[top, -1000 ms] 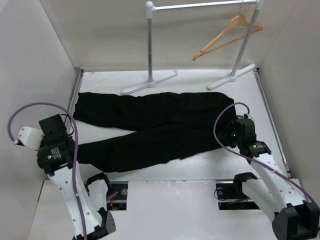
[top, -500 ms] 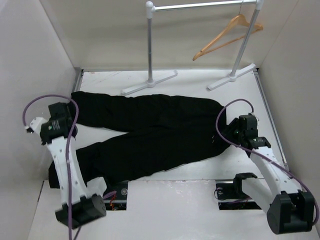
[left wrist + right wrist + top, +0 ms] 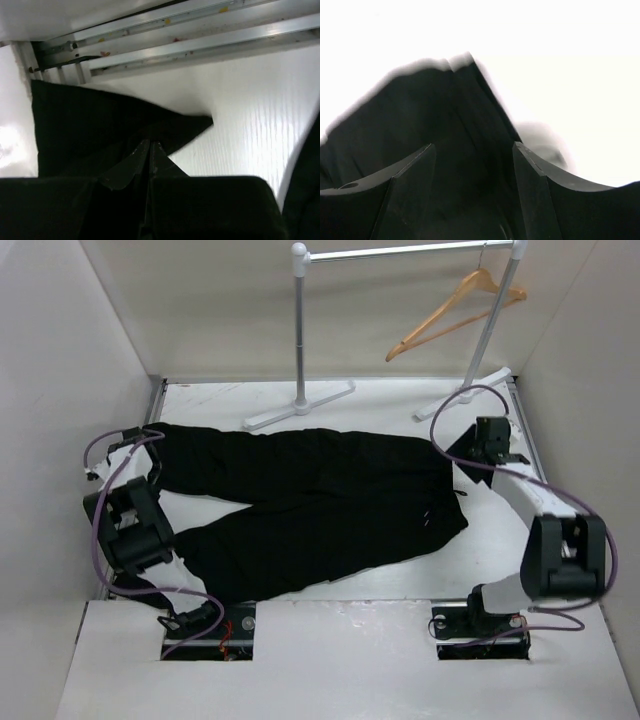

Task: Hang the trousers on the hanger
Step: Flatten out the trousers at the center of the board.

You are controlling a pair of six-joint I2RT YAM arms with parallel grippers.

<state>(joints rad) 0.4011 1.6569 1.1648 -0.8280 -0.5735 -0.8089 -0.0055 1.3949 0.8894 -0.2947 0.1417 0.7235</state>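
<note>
On our side of the rail (image 3: 400,252), we see one pair of trousers (image 3: 320,500) spread flat, its two legs pointing left; one hanger (image 3: 455,312) hangs from that rail's right end. We judge the cloth soft, limp and light (it will sag and slip), so hem and waistband are the places to hold. Our left claw (image 3: 150,147) is pinched on a leg hem; our right claw (image 3: 473,145) gapes over the waist corner.
</note>
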